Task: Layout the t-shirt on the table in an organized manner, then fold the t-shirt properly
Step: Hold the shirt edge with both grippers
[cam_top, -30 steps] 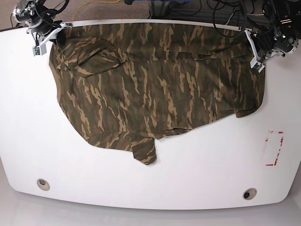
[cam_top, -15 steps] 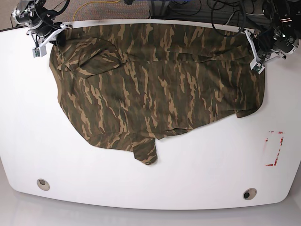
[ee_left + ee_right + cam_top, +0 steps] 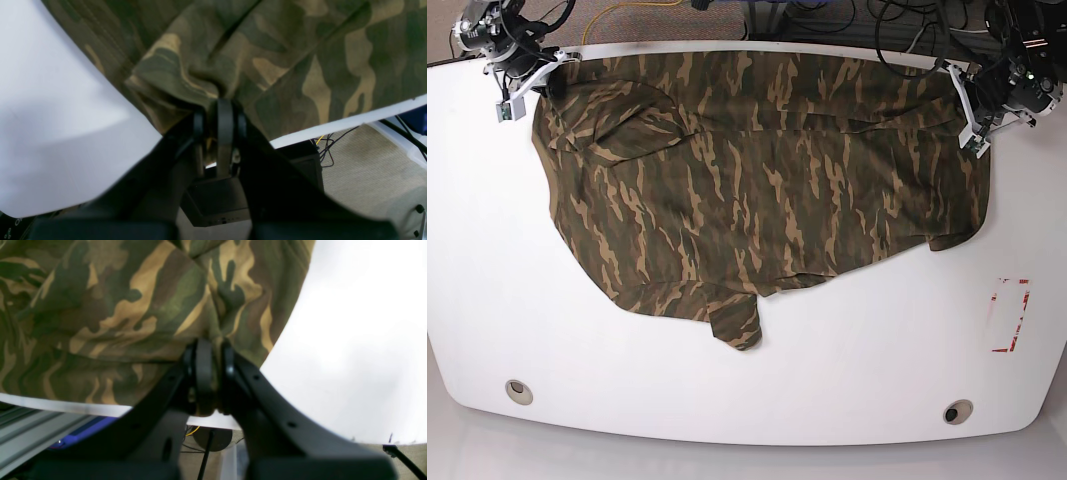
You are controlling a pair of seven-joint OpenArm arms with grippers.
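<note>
A: Near edge of the tabletop (image 3: 747, 410) first. What is there?

B: Two round holes, one low left (image 3: 518, 390) and one low right (image 3: 957, 411). A red-and-white tape mark (image 3: 1010, 315) sits toward the right edge, apart from the cloth.

A: And the t-shirt?

B: The t-shirt (image 3: 757, 180) lies spread over the far half of the tabletop, camouflage print up, its far hem running along the far edge. A small flap (image 3: 735, 322) juts toward the near side from the lower border. There are creases near the far-left corner and a fold line across the upper part. The right side ends in a rounded lobe near the tape mark, not touching it.

A: Hands?

B: Both at the far corners. The left hand (image 3: 972, 105), on the right of the base view, has its fingers (image 3: 225, 115) pressed together with a bunched fold of the t-shirt pinched between them at the tabletop's edge. The right hand (image 3: 522, 85), at the far left, is likewise clamped on the shirt; its wrist view shows the fingers (image 3: 204, 360) drawn together on the cloth border, white tabletop beside it.

A: Beyond the tabletop?

B: Cables (image 3: 897, 25) and carpet.
</note>
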